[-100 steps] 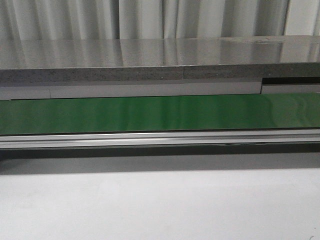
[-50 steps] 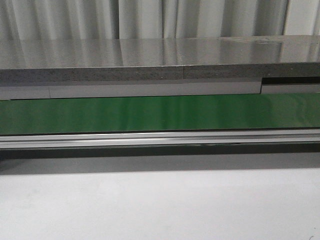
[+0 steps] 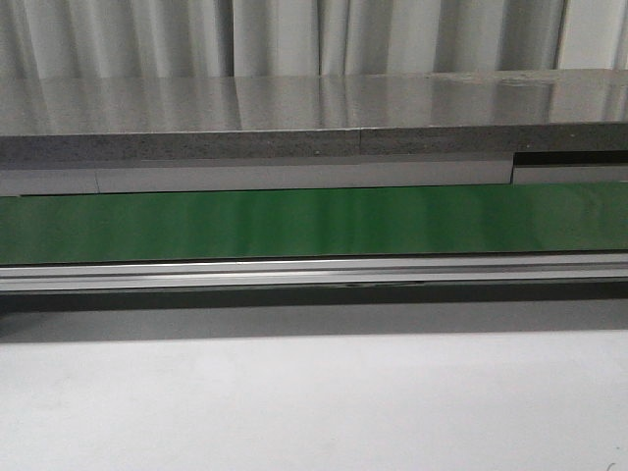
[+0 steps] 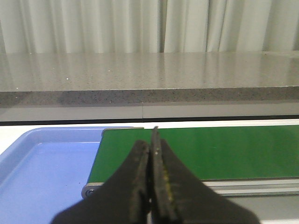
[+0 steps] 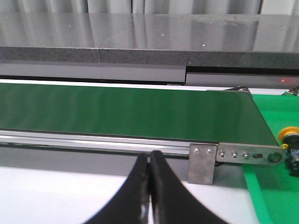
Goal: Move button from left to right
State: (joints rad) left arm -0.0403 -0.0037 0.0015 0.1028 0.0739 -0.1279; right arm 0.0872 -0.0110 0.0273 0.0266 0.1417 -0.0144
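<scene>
Stretching smooth and green, the conveyor belt (image 3: 314, 224) fills the front view; only the right wrist view catches the yellow-ringed button (image 5: 290, 140). Left gripper (image 4: 152, 154) and right gripper (image 5: 150, 161) are both pressed closed, empty.

Front view faces forward, low over worktop (image 3: 314, 402), onto green belt (image 3: 314, 224). Both wrist views look level past hands, sharing belt.
</scene>
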